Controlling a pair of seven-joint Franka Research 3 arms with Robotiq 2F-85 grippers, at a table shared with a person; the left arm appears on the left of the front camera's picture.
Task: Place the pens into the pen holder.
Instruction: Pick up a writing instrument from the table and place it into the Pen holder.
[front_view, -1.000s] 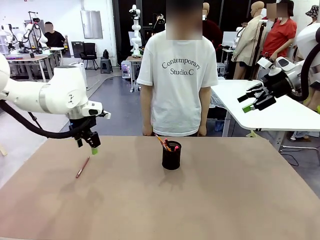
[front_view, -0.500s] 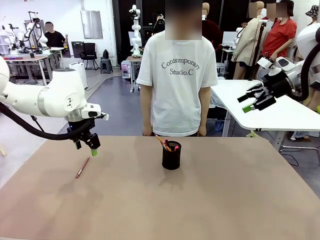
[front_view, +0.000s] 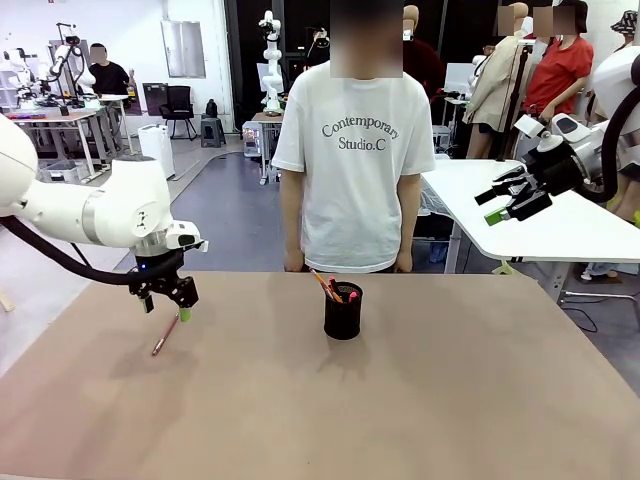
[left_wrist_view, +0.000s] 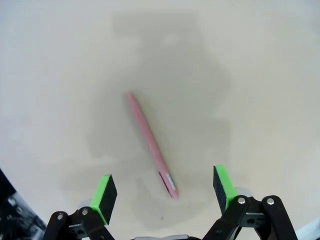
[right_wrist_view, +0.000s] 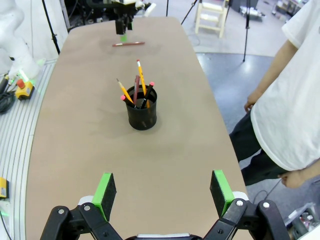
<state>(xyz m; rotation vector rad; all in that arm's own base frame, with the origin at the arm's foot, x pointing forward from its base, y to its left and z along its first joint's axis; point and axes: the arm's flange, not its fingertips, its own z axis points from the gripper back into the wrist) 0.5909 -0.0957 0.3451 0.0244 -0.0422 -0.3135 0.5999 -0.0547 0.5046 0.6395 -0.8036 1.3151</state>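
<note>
The left gripper (front_view: 176, 305) is seen low over the table (front_view: 420, 400), at about 9 o'clock from the pen holder (front_view: 343, 312) and well apart from it. Its jaws are spread wide, nothing pinched, nothing touched. In the left wrist view the loose pink pen (left_wrist_view: 150, 143) is framed between the green pads (left_wrist_view: 104, 191), lying flat on the table and slanting from 11 o'clock down to 5 o'clock, with its clip end nearest the gripper. From the front, that pen (front_view: 165, 335) is found just below the gripper, at its 6 o'clock.

The right gripper (front_view: 512, 203) is held high off to the side, at 2 o'clock from the holder, clear of the table. Its jaws are also spread wide and empty, as the right wrist view shows by the pads (right_wrist_view: 221, 191) standing far apart.

The pen holder (right_wrist_view: 141, 109) stands upright mid-table, with several pens (right_wrist_view: 140, 82) already leaning inside, yellow pencil-like ones and darker ones among them
</note>
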